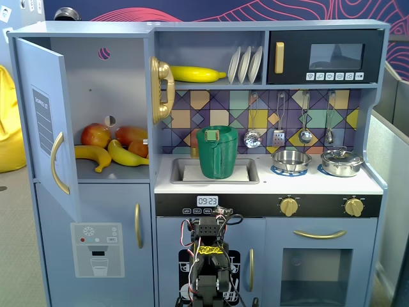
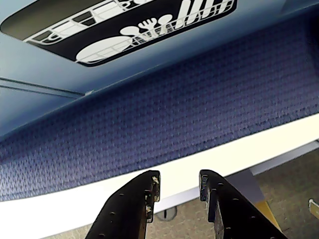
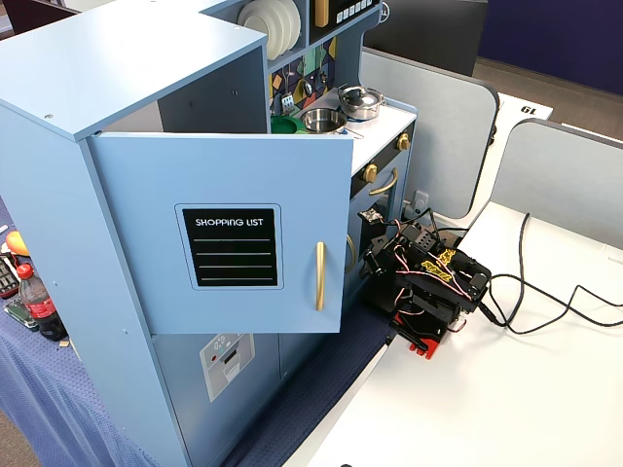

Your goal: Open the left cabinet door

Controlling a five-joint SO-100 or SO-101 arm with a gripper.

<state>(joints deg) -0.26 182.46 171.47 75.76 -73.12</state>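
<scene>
Wrist view, fingers point(image 2: 179, 186) narrowly parted, empty, left cabinet door point(image 3: 224, 233) swung open

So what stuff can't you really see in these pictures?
- Fruit in the cupboard: in a fixed view the open left cabinet door hides it all.
- The robot's hand: only its fingertips show in the wrist view, cut off by the bottom edge; in a fixed view the folded arm partly hides it.
- Microwave buttons: too small to read.
- Dish-rack picture: cut off by the top edge in the wrist view.
</scene>
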